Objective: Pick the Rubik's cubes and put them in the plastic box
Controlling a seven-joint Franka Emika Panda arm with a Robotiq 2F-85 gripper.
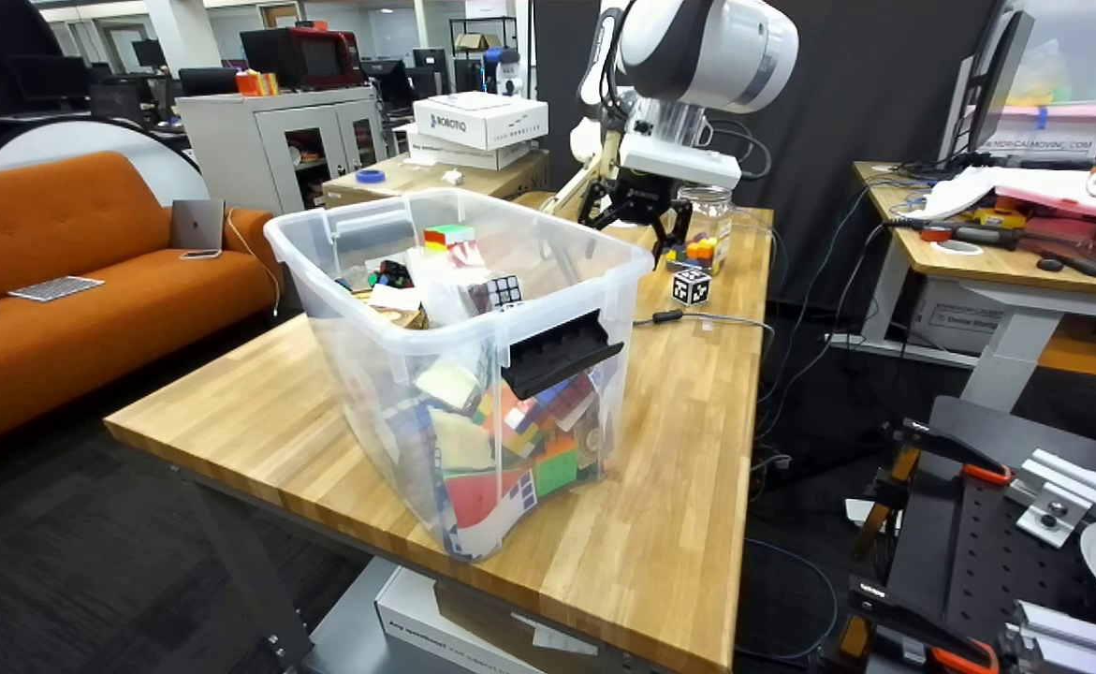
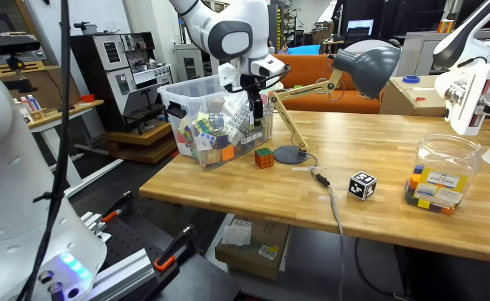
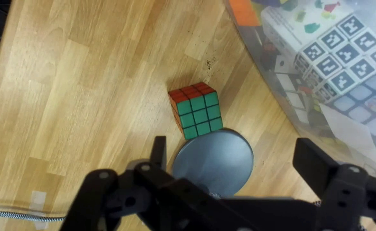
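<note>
A Rubik's cube with a green top and orange and red sides rests on the table right beside the lamp base; an exterior view also shows this cube, close to the plastic box. Several more cubes lie inside the clear box, among cards and other items. My gripper is open above the table, its fingers wide apart with nothing between them. In the wrist view the cube lies ahead of the fingertips. From outside, the gripper hangs near the box's side, higher than the loose cube.
The lamp base sits below the gripper, and its wooden arm rises close to the gripper. A black-and-white marker cube, a cable and a clear jar of coloured blocks are farther along the table.
</note>
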